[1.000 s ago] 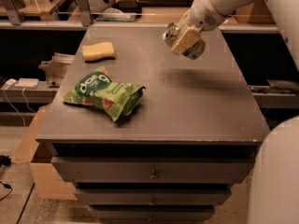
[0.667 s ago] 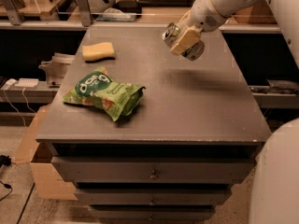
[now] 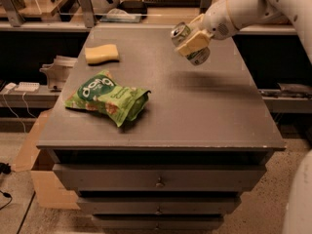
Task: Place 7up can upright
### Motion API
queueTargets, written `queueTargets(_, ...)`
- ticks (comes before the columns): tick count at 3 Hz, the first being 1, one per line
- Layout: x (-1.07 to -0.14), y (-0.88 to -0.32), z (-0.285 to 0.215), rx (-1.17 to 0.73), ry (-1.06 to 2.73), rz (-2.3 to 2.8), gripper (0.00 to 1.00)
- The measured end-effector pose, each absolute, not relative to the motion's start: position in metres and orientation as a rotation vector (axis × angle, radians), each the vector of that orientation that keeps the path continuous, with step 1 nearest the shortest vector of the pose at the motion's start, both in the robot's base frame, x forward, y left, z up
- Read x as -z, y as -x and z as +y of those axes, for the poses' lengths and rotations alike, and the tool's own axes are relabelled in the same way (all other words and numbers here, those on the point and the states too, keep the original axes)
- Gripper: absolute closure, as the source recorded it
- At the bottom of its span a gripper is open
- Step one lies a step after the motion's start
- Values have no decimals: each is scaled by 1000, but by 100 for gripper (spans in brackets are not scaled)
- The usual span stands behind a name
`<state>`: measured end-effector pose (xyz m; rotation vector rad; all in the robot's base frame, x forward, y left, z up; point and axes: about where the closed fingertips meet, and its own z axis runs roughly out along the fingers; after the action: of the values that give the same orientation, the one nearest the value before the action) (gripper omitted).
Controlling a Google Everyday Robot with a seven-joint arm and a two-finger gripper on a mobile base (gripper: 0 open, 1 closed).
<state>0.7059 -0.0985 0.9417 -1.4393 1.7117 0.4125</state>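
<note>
The 7up can point(image 3: 186, 42) is a small silvery can with green markings. It hangs tilted in the air above the far right part of the grey table top point(image 3: 195, 111), its silver top pointing up-left. My gripper point(image 3: 191, 42) is shut on the can, with a tan finger pad point(image 3: 194, 42) across its side. The white arm reaches in from the upper right. The can's shadow falls on the table to the right below it.
A green snack bag point(image 3: 108, 97) lies on the left middle of the table. A yellow sponge point(image 3: 102, 53) lies at the far left. Shelves with clutter point(image 3: 122, 13) run behind the table. Drawers point(image 3: 158, 182) are below the front edge. A cardboard box point(image 3: 39, 174) stands at lower left.
The can and gripper have turned a little, tipping the can more upright; the can stays tilted in the air at the same spot.
</note>
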Motion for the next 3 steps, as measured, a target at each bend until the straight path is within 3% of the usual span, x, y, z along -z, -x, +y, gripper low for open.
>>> queueTargets(3,-949,-718,-118,-653,1027,1478,100)
